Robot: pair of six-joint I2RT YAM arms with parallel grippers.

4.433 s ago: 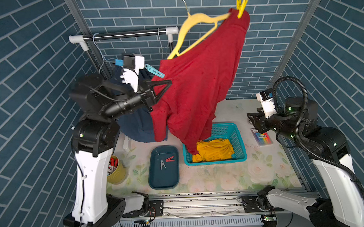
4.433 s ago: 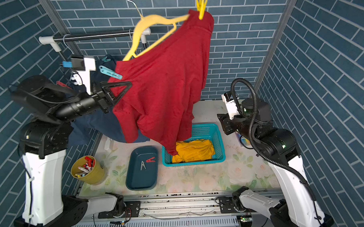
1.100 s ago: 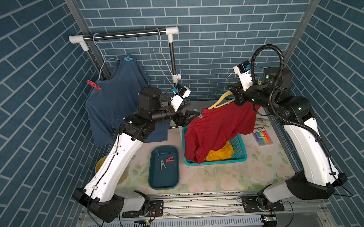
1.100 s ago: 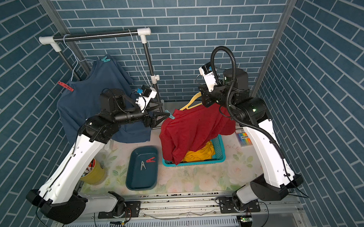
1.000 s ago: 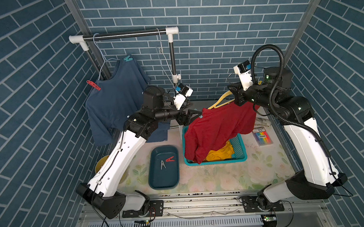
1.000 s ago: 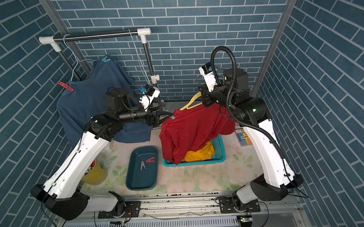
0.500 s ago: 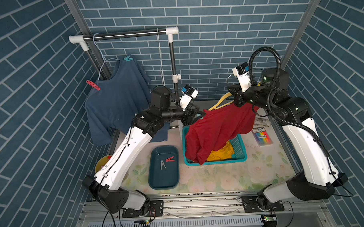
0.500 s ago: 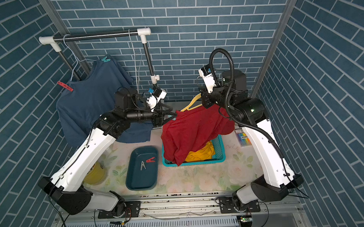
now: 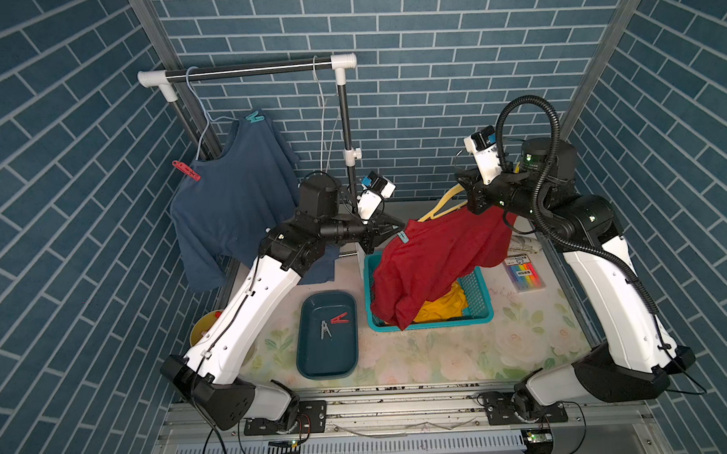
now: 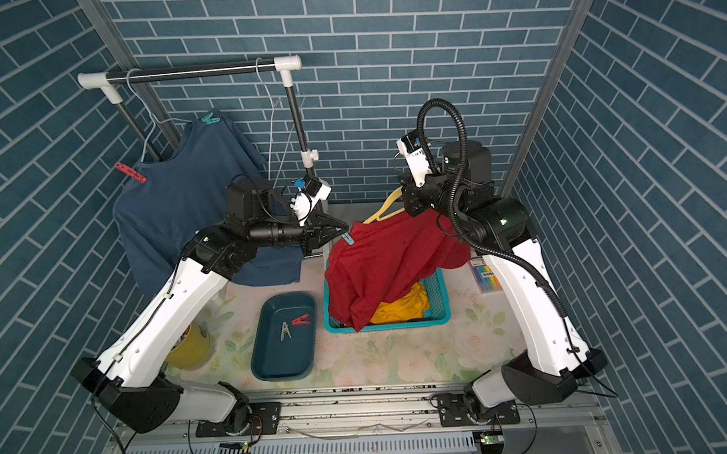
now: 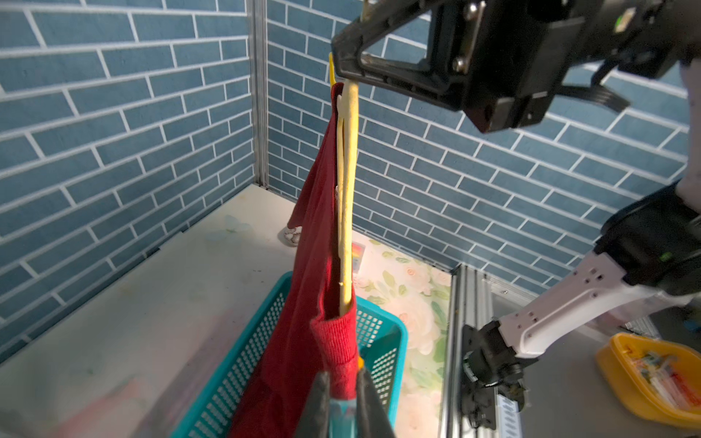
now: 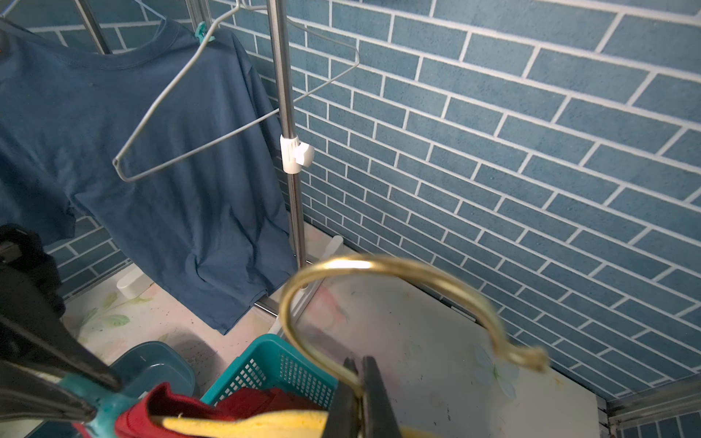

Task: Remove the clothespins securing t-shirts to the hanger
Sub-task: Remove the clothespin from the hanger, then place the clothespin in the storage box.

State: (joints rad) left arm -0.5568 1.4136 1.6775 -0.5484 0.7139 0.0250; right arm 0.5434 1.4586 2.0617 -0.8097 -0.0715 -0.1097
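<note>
Beside the basket [image 9: 440,324], a red clothespin [image 9: 339,319] and a grey clothespin [image 9: 325,330] are seen in the tray [image 9: 312,363]. Above the basket, the red t-shirt [image 9: 438,258] is held up: its teal clothespin [image 9: 403,237] is pinched by the left gripper [image 9: 397,231], and the hanger hook [image 12: 379,265] is clamped by the right gripper [image 12: 360,364]. Behind the basket, the blue t-shirt [image 9: 232,199] is hung.

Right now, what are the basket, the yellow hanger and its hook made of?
Basket: looks like moulded plastic, matt teal. Its walls are a grid of small, regular holes.
Hanger: probably plastic or a coated rod, smooth and pale yellow with a few scuffs.
Hook: likely metal, brass-coloured and shiny, with a bright glint along its curve.
</note>
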